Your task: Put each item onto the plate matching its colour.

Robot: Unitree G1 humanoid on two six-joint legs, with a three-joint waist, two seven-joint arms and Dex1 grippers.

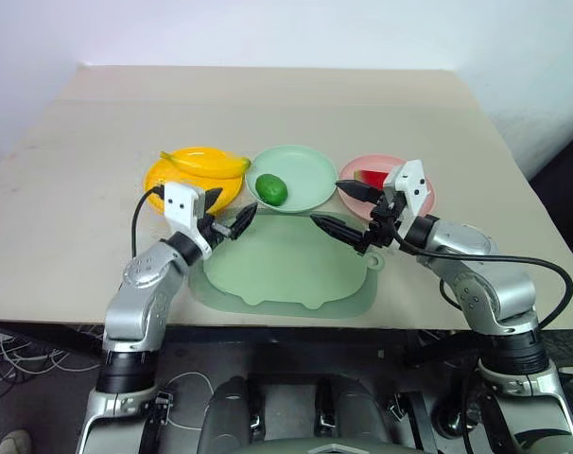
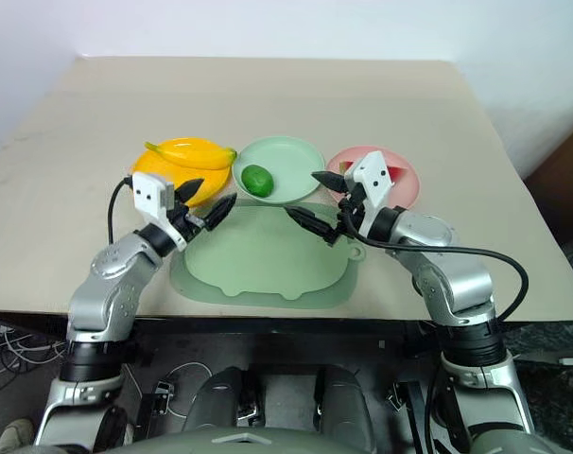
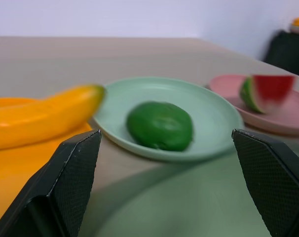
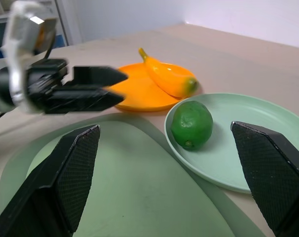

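Fruits all sit on matching plates along the bench: the banana on the orange plate at nine o'clock, the lime on the green plate in the middle, the watermelon wedge on the pink plate at three o'clock. Below them, over the green mat, the left gripper and right gripper both hang with jaws wide, holding nothing.

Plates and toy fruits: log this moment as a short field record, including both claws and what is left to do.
banana: on orange plate
lime: on mint plate
watermelon wedge: on pink plate
green mat: in front of the plates, nothing on it
left claw: open, holds nothing, over mat's edge
right claw: open, holds nothing, over mat's edge
left to do: nothing, each fruit sits on its matching plate
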